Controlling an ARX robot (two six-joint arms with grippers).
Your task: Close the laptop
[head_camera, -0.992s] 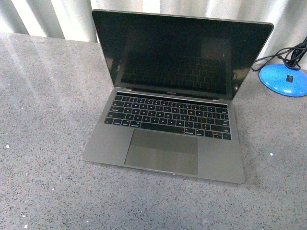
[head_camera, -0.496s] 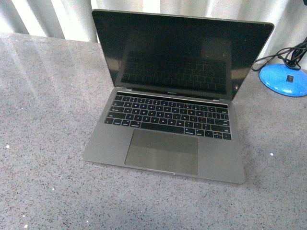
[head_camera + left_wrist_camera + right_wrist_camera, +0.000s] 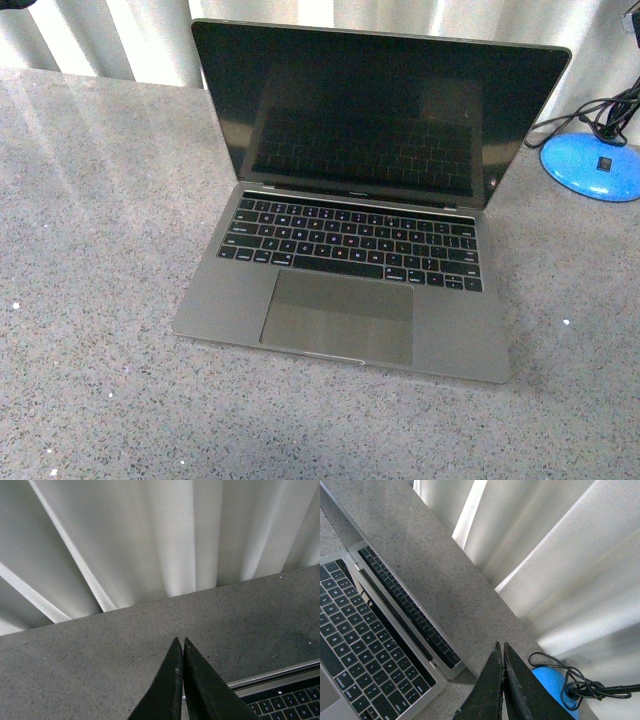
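The laptop (image 3: pixel 345 300) lies open in the middle of the grey speckled table (image 3: pixel 90 300), its black screen (image 3: pixel 370 115) upright and tilted slightly back. In the left wrist view, my left gripper (image 3: pixel 179 642) is shut and empty, above the table beside a corner of the laptop's keyboard (image 3: pixel 290 702). My right gripper (image 3: pixel 500 646) is also shut and empty, hovering off the laptop's (image 3: pixel 365 630) right side near the hinge end. Neither gripper touches the laptop.
A blue round base (image 3: pixel 592 168) with black cables (image 3: pixel 600 115) sits at the back right of the table, and it shows just under my right gripper as the blue base (image 3: pixel 547 685). White curtains (image 3: pixel 130 40) hang behind the table's far edge.
The laptop has not moved and its screen angle is the same. Small dark shapes have appeared at the top left and top right corners of the front view.
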